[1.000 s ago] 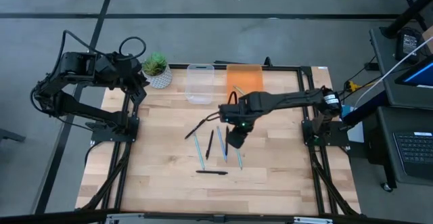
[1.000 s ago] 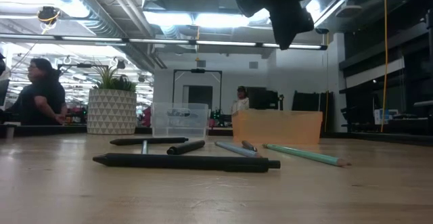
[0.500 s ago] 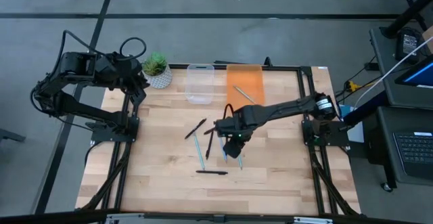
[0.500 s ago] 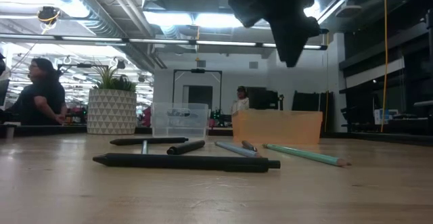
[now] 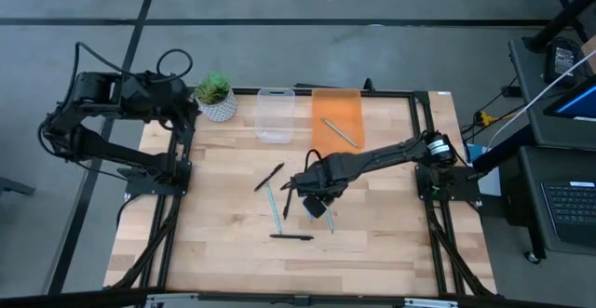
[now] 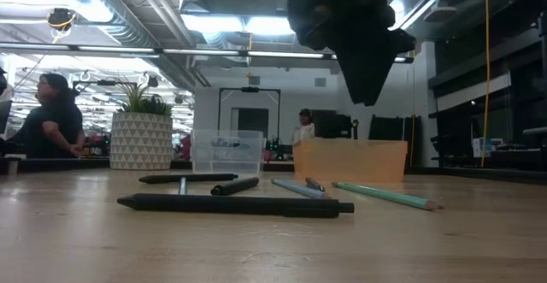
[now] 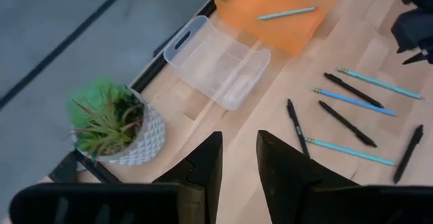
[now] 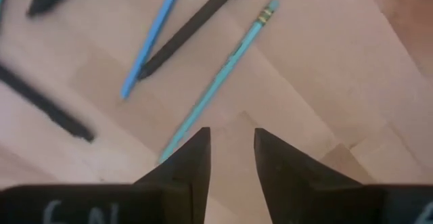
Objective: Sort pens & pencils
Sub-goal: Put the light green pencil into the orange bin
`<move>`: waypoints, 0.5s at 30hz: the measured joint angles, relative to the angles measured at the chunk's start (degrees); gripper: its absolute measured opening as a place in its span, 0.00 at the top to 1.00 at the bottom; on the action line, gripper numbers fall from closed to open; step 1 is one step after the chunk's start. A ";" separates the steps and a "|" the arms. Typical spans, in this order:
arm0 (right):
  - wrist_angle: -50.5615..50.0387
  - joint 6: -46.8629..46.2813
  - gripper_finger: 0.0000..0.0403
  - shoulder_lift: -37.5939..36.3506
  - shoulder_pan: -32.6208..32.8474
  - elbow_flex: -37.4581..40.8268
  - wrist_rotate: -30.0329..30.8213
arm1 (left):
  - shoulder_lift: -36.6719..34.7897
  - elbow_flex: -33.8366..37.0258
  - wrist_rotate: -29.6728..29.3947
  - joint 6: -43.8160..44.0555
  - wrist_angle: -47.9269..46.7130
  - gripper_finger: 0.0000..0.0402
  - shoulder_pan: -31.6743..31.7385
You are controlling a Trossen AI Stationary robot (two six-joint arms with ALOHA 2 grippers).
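Note:
Several black and pale teal pens and pencils lie flat on the wooden table (image 5: 372, 243); one teal pencil (image 5: 339, 130) lies in the orange bin (image 5: 336, 113). My right gripper (image 5: 317, 204) hangs open above the group, pointing down, clear of the table in the low view (image 6: 359, 48). In its wrist view a teal pencil (image 8: 216, 82) runs out from just ahead of the fingertips (image 8: 231, 153), with a blue pen (image 8: 152, 41) and a black pen (image 8: 193, 28) beyond. My left gripper (image 7: 238, 153) waits open by the table's far left corner.
A clear plastic bin (image 5: 276, 114) stands left of the orange bin at the far edge, and a potted plant (image 5: 214, 94) sits at the far left corner. A black pen (image 5: 291, 236) lies apart toward the near edge. A person (image 6: 47, 116) sits beyond the table.
My right gripper has moved down and toward the near left, over the middle of the pen group, staying open. My left arm has drawn back slightly toward the table's left. The pens and pencils have not moved.

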State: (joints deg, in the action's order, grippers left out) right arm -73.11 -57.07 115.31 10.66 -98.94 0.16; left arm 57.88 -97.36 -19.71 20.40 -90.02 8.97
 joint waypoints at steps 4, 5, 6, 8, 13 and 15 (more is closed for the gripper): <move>1.70 -6.17 0.71 0.00 -0.22 0.00 1.01 | -1.42 0.00 -1.41 -1.60 0.00 0.79 0.00; 2.76 -7.41 0.71 0.00 -0.22 0.00 1.00 | -1.78 0.00 -1.41 -1.71 0.00 0.79 0.00; 3.62 -8.78 0.71 0.00 -0.22 0.00 1.02 | -2.18 0.00 -1.37 -1.97 0.00 0.79 0.00; 4.92 -11.48 0.71 0.20 -0.22 -0.01 0.99 | -2.92 0.00 -1.01 -3.23 0.00 0.79 0.00; 3.45 -17.23 0.71 1.91 0.19 -0.02 0.11 | -4.10 0.00 -0.69 -5.27 0.00 0.79 0.00; 2.24 -19.93 0.71 2.49 0.68 -0.02 -0.32 | -4.41 0.00 -0.70 -5.97 0.00 0.79 0.00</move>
State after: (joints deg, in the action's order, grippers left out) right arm -70.87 -77.00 117.79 11.34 -98.96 -0.15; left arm 53.46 -97.36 -20.41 14.43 -90.02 8.97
